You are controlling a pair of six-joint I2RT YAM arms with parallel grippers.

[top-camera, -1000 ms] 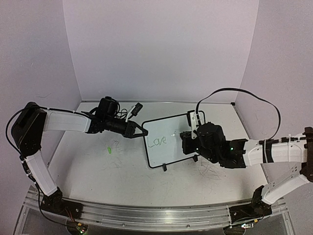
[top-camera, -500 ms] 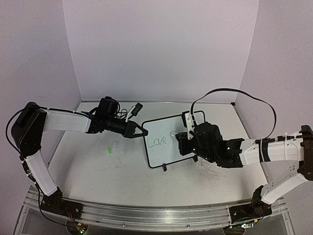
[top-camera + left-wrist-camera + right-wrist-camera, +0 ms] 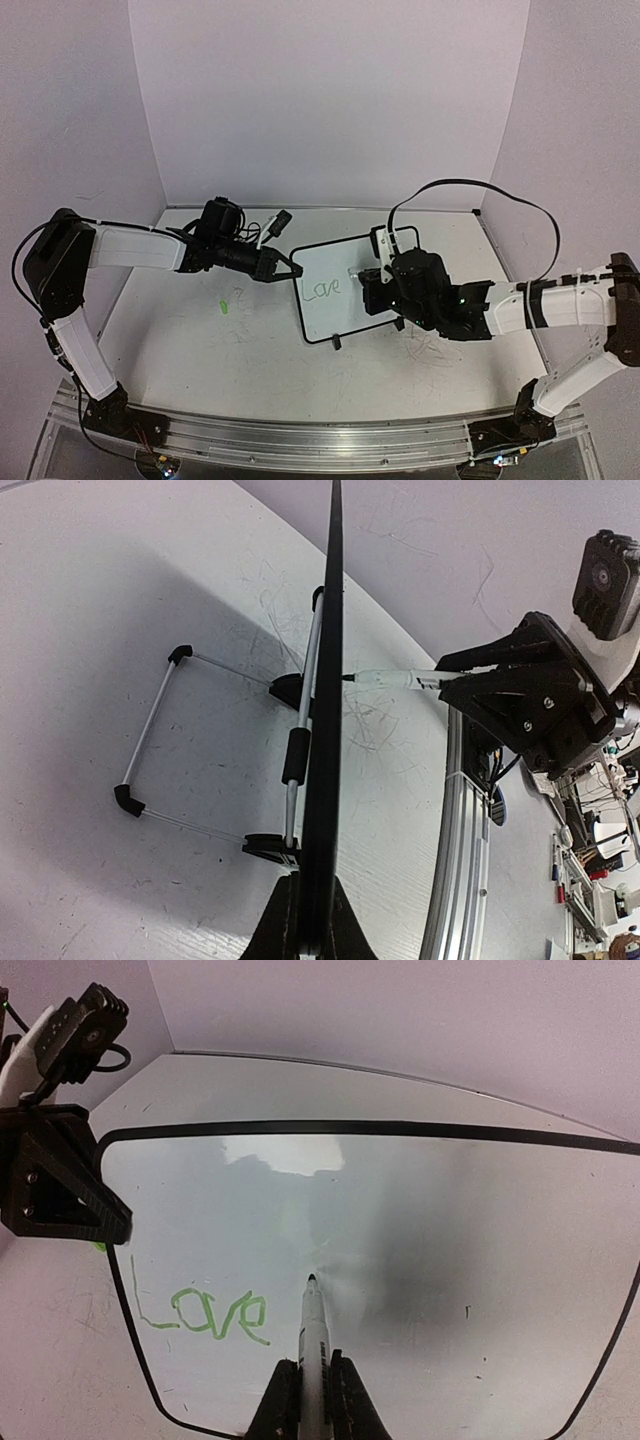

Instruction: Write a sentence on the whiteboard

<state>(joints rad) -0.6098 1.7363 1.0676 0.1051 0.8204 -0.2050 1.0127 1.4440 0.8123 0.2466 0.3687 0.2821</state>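
The whiteboard (image 3: 335,312) stands tilted on its feet mid-table, with "Love" (image 3: 322,290) written on it in green. My left gripper (image 3: 291,271) is shut on its upper left edge; in the left wrist view the board (image 3: 330,680) is edge-on between my left gripper's (image 3: 308,925) jaws. My right gripper (image 3: 372,290) is shut on a white marker (image 3: 315,1345). The marker tip sits at the board's face (image 3: 450,1220), just right of "Love" (image 3: 205,1312). The marker (image 3: 395,679) also shows in the left wrist view, meeting the board.
The white tabletop is scribbled, with a green mark (image 3: 224,306) left of the board. The board's wire stand (image 3: 150,725) reaches out behind it. An aluminium rail (image 3: 300,440) runs along the near edge. Walls close in the back and sides.
My right gripper has moved left and toward the board with the marker, bringing the tip up to the board's face. The left gripper and board have not moved.
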